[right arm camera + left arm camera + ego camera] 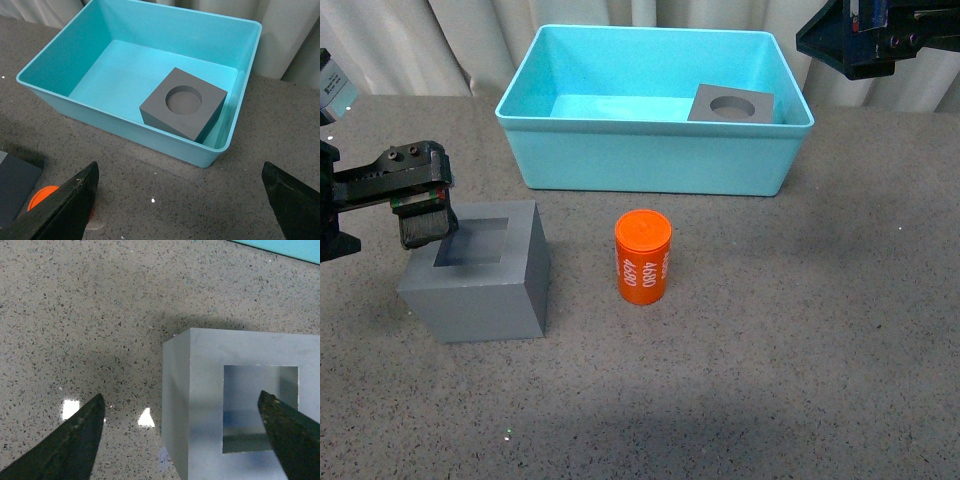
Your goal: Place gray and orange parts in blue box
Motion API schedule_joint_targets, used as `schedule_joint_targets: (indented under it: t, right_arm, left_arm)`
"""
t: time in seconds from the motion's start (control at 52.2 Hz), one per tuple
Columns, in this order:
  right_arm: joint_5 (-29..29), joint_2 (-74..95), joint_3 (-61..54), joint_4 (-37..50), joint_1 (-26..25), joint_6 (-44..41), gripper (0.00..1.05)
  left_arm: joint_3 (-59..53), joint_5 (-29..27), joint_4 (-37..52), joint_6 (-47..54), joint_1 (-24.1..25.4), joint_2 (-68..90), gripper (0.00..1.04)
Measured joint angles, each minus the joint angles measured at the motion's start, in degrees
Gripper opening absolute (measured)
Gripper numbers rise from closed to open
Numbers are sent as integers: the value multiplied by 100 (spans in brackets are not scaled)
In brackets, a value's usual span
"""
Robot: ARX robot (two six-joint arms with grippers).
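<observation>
Well, beyond my open right gripper [180, 167] the box [100, 120] holds the round-recess cube [185, 107]. My left gripper [181, 396], spread, straddles the square-recess cube's [205, 355] wall. Only the front view shows the cylinder's [642, 258] "4680".

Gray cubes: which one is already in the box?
The round-recess cube, inside the blue box; the square-recess cube sits outside on the table.

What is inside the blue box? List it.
One gray cube with a round recess, at the right end of the blue box. No other part shows inside; the floor under the cube is hidden.
</observation>
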Motion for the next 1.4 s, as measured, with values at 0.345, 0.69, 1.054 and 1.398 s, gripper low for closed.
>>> schedule_joint_targets:
  t: [0.345, 0.69, 1.054, 1.398]
  right_arm:
    - [0, 0, 0, 0, 2, 0, 95]
    - [0, 0, 0, 0, 2, 0, 95]
    - [0, 0, 0, 0, 2, 0, 95]
    - [0, 0, 0, 0, 2, 0, 95]
  left_arm:
    - [151, 61, -315, 181, -201, 286, 40]
    - [291, -22, -348, 374, -273, 334, 18]
    - [1128, -125, 341, 131, -343, -734, 18]
    - [2791, -291, 470, 146, -485, 645, 18]
